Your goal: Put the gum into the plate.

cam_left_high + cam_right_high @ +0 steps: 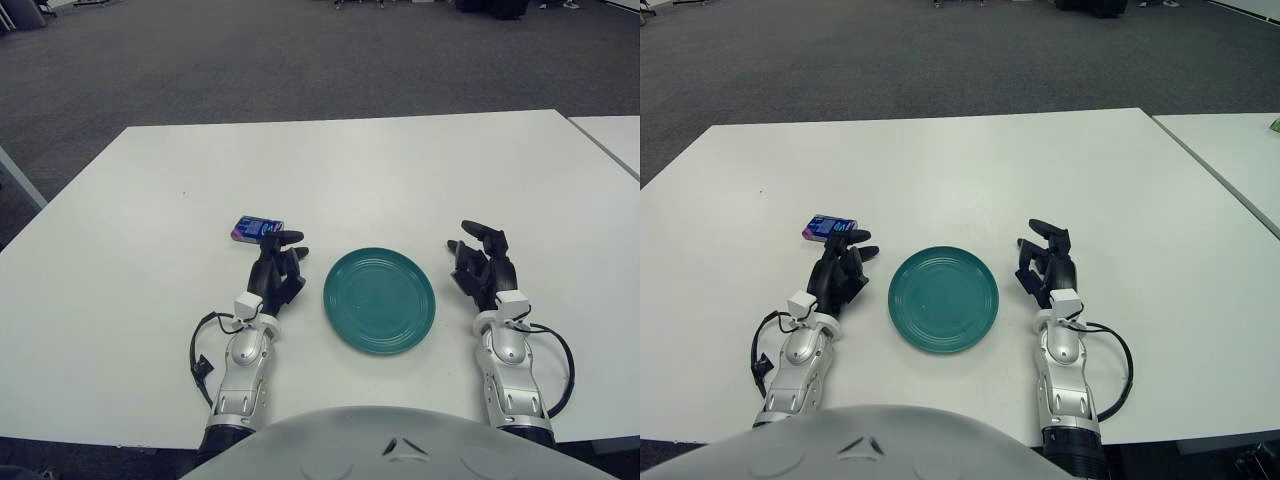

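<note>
Gum pack still on table, plate empty

Gum pack point(257, 229) lies flat on white table point(130, 200), up-left of teal plate point(379, 299), apart from it. Left hand point(279, 266) just below gum, fingers loosely spread, holding nothing; fingertips near pack. Right hand point(482, 262) right of plate, fingers relaxed, w/ nothing in grasp

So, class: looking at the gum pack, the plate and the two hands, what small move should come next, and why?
Probably the left hand should ease forward over the gum pack and close on it. The pack lies on the table just beyond that hand's fingertips, not gripped, left of the empty green plate. The right hand shows right of the plate.
</note>
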You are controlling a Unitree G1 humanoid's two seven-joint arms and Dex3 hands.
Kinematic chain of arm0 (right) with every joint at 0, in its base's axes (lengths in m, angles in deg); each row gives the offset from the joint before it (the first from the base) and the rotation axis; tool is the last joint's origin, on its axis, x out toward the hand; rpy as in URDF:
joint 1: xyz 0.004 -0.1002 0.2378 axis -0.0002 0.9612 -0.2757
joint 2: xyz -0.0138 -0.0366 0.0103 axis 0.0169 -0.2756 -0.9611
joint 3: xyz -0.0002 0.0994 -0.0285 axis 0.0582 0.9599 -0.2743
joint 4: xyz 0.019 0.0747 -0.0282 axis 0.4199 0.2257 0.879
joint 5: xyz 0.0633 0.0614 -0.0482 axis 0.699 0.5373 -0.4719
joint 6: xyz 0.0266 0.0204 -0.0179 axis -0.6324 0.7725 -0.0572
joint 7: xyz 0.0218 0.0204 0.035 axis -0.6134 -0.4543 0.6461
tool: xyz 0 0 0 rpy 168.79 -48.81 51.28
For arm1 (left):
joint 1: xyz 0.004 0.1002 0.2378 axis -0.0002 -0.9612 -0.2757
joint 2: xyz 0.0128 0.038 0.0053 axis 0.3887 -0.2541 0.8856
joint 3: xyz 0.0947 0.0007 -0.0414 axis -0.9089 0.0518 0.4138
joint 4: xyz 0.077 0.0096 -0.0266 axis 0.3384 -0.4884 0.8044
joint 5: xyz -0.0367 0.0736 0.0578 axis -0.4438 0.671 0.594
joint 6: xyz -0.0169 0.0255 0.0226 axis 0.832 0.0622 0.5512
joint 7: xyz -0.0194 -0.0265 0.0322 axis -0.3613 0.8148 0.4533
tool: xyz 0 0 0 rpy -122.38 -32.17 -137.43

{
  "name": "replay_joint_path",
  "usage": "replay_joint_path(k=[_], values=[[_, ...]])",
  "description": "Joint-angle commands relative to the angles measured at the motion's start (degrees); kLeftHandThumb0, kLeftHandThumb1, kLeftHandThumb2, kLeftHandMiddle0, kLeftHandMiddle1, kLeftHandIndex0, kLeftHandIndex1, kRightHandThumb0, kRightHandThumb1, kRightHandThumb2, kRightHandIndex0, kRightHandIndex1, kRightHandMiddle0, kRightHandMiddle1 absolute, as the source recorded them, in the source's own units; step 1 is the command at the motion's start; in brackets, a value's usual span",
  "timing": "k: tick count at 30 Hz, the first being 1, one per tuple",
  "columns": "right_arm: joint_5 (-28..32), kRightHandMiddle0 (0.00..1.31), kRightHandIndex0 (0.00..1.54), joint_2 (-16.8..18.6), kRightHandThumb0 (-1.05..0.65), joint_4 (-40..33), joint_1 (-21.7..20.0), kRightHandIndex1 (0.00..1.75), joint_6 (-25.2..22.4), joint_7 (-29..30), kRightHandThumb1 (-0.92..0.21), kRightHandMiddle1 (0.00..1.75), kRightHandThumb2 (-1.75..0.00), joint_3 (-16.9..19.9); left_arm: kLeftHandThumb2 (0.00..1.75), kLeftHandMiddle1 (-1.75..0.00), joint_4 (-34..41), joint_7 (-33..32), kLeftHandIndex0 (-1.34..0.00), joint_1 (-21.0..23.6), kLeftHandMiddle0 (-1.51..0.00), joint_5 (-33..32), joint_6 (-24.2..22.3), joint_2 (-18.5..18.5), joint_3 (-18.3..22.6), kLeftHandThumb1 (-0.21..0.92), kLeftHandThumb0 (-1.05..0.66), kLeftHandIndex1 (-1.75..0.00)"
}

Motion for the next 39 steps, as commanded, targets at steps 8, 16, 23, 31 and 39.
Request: replay_joint_path(k=[8, 16, 23, 31, 39], values=[[0.2, 0.0, 0.36, 0.6, -0.59, 1.5, 1.5, 0.67, -2.5, -0.3, -0.92, 1.08, -0.71, -0.3, 0.85, -1.26, -0.9, 0.0, -0.13, -0.5, -0.24, -0.8, -1.2, -0.4, 0.1, 0.92, -0.81, -1.56], [0.1, 0.0, 0.36, 0.7, -0.58, 1.7, 1.4, 0.68, -2.5, -0.2, -0.92, 1.09, -0.7, -0.4, 0.85, -1.25, -1.4, 0.2, -0.12, 0.0, -0.23, -1.2, -1.4, -0.1, 0.5, 0.92, -0.79, -1.54], [0.1, 0.0, 0.37, 0.8, -0.58, 1.7, 1.4, 0.68, -2.4, -0.1, -0.92, 1.11, -0.7, -0.4, 0.87, -1.26, -1.3, 0.1, -0.1, 0.0, -0.21, -0.9, -0.9, -0.1, 0.2, 0.92, -0.79, -1.55], [0.1, 0.0, 0.36, 0.7, -0.59, 1.9, 0.9, 0.68, -2.8, -0.1, -0.92, 1.11, -0.69, -0.3, 0.86, -1.28, -1.8, -0.1, -0.11, 0.5, -0.24, -0.8, -0.8, -0.1, 0.4, 0.92, -0.79, -1.56], [0.0, 0.0, 0.35, 0.7, -0.59, 2.1, 0.4, 0.68, -3.1, 0.2, -0.92, 1.11, -0.7, -0.2, 0.88, -1.29, 0.7, 0.1, -0.12, 1.7, -0.23, -1.1, -2.1, -0.3, 0.0, 0.92, -0.8, -1.55]])
